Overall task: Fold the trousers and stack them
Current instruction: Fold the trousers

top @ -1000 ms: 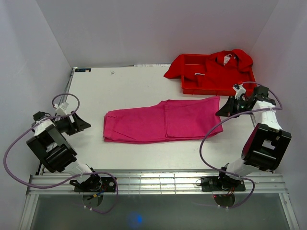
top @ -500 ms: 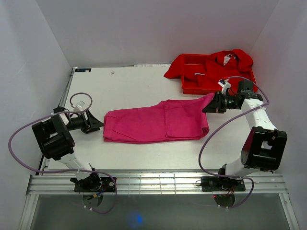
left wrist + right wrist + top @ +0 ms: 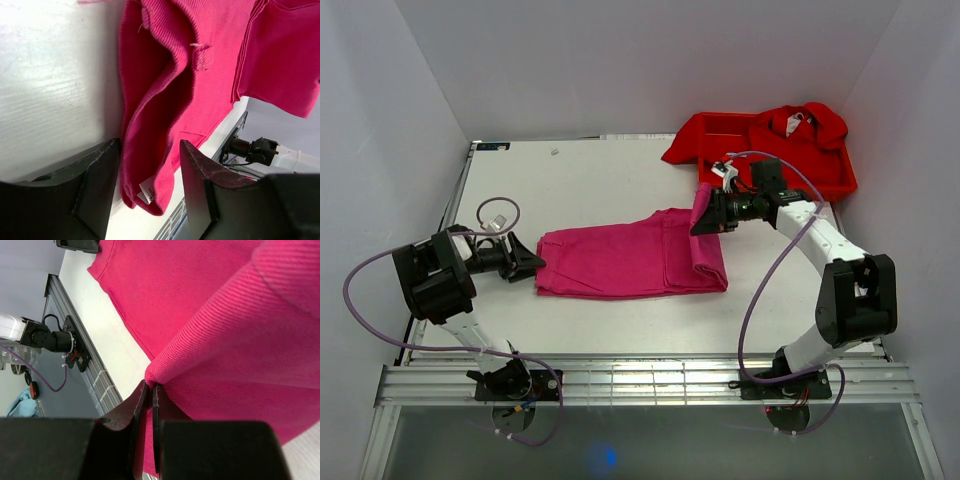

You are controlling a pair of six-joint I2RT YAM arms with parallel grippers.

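White table (image 3: 600,180) under everything. Across its middle, magenta-pink trousers (image 3: 620,262), flat and running left to right, right end raised off the surface and doubled back toward the left. At the far right, red plastic tray (image 3: 842,186) with a brighter red garment (image 3: 782,132) heaped over it, only a little apart from the trousers' flat part. Right gripper (image 3: 706,218) at the raised end, jaws closed almost to touching, a thin fold of trouser cloth pinched between them; seen plainly only from the right wrist, hidden from above by the gripper's own body. Left gripper (image 3: 149,162) low at the trousers' left edge, jaws spread wide, bunched cloth lying between the fingers; contact with the pads not clear. In both wrist views: ribbed weave; only in the left: stacked layers, small white label (image 3: 145,189) at the hem.
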